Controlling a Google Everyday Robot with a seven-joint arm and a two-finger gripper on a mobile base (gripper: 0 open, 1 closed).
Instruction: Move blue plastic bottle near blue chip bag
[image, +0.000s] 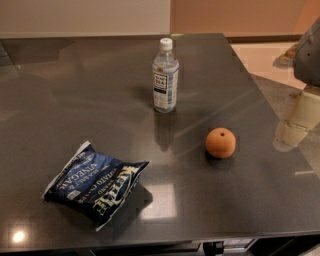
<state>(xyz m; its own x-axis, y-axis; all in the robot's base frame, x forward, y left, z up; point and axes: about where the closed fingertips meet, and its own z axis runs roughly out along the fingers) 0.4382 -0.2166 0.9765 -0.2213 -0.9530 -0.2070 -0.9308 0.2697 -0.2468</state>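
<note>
The blue plastic bottle (165, 76) stands upright at the back middle of the dark table (75, 100), with its white cap on and a white label facing me. The blue chip bag (95, 184) lies crumpled near the front left of the table, white lettering up. The bottle and the bag are well apart, the bag to the front left of the bottle. My gripper (294, 124) hangs at the right edge of the view, above the table's right side, far right of the bottle and holding nothing that I can see.
An orange (220, 142) sits on the table between the bottle and the gripper, to the front right of the bottle. The table's right edge runs just beside the gripper, and its front edge lies just below the bag.
</note>
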